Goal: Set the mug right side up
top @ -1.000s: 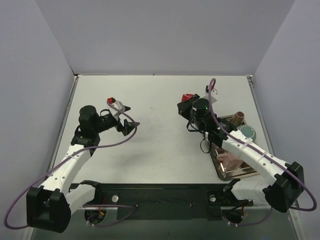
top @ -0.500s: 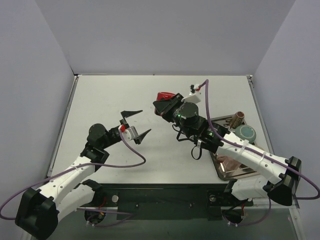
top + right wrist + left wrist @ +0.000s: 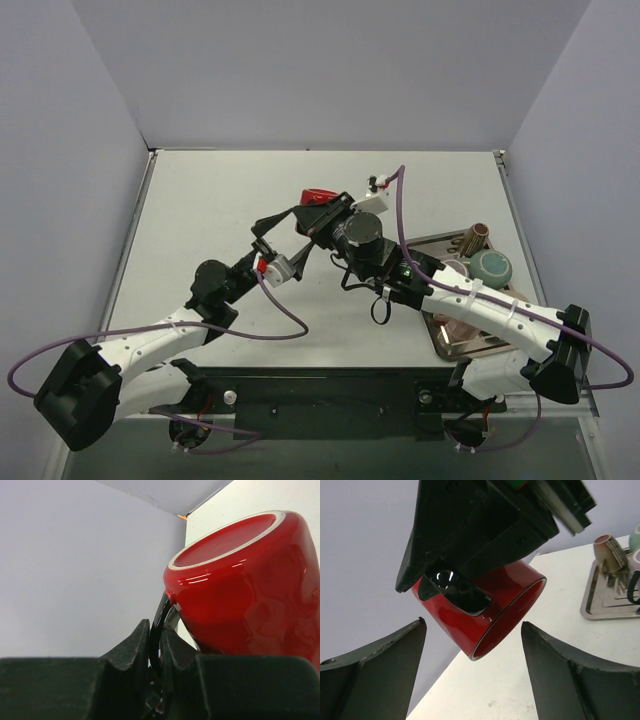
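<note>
1. Red mug (image 3: 320, 195): aloft over the surface (image 3: 220, 200), well left of the tray (image 3: 450, 345); long axis tilted, foot angled upward, mouth downward.
2. Right gripper (image 3: 156, 630): fingers pinching the mug's black handle (image 3: 457, 587).
3. Left gripper (image 3: 473, 625): fingers spread, flanking the mug's mouth, not touching.

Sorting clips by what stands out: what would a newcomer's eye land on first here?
The glossy red mug, held tilted in the air above the middle of the table by the right gripper, which is shut on its black handle. Next, the left gripper, wide open and facing the mug's mouth without touching it. A metal tray of cups sits at the table's right edge.
</note>
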Robot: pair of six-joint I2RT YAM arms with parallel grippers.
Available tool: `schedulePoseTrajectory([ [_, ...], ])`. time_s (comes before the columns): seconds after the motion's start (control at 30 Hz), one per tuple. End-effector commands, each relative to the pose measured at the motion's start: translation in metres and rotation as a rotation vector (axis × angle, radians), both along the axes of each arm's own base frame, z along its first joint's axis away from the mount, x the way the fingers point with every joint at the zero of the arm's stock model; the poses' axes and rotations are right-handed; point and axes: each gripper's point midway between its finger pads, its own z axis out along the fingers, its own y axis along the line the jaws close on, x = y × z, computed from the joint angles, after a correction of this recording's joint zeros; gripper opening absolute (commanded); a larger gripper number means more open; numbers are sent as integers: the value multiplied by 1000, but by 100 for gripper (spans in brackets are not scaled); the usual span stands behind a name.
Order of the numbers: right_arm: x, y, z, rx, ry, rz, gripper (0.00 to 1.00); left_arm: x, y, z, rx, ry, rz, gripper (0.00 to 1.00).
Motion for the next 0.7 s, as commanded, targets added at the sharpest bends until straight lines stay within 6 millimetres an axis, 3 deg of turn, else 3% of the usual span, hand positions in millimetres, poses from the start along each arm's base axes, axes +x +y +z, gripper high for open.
schedulePoseTrajectory([
  [0.0,-4,6,70,255,-92,4,0,12,19,31,-106,-107,134,85],
  [0.17,-9,16,60,291,-53,41,0,19,35,35,-147,-137,228,77],
  [0.33,-4,17,39,269,-12,27,0,2,32,40,-162,-157,153,36],
  [0.5,12,5,13,244,34,-20,0,-4,25,27,-110,-99,96,0],
  [0.57,19,-3,1,210,50,-44,0,-6,25,22,-95,-67,89,0],
  [0.63,25,-13,-14,144,67,-73,0,3,28,11,-78,14,125,0],
  [0.67,28,-15,-14,118,69,-70,1,8,32,15,-90,40,159,0],
])
